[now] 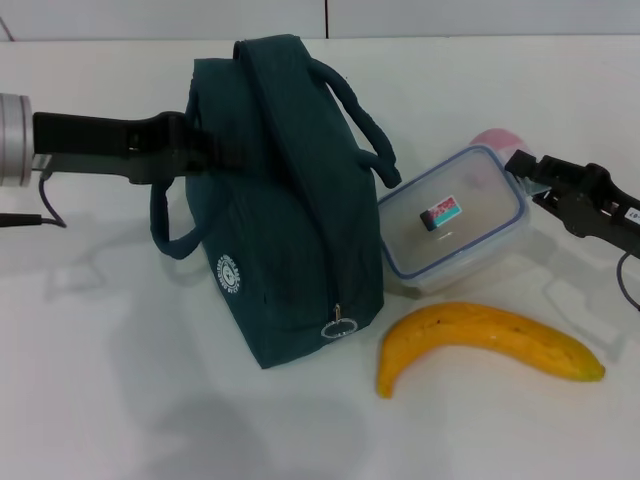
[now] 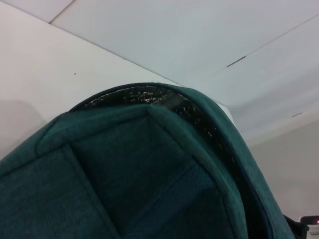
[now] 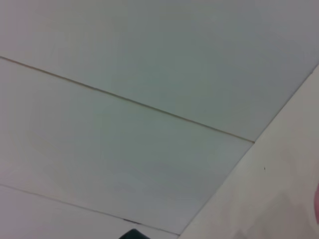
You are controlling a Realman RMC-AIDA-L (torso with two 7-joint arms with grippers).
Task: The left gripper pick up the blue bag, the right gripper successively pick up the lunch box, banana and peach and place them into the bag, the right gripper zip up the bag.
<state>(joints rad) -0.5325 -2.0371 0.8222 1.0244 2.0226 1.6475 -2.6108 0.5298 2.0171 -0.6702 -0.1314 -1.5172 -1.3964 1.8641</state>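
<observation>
The blue bag (image 1: pixel 290 220), dark teal with two handles, stands on the white table (image 1: pixel 120 400) at the centre. My left gripper (image 1: pixel 212 150) reaches in from the left and is shut on the bag's upper end. The left wrist view shows the bag (image 2: pixel 124 189) close up, with its shiny lining at the rim. The clear lunch box (image 1: pixel 455 220) with a blue rim lies right of the bag. The banana (image 1: pixel 490 340) lies in front of the box. The pink peach (image 1: pixel 497 138) shows behind the box. My right gripper (image 1: pixel 533 182) is open and empty at the box's right corner.
The zip pull with its ring (image 1: pixel 338 325) hangs at the bag's near lower end. A cable (image 1: pixel 45 210) trails under my left arm. The right wrist view shows wall panels, part of the white table, a dark tip and a pink sliver (image 3: pixel 316 204) at its edge.
</observation>
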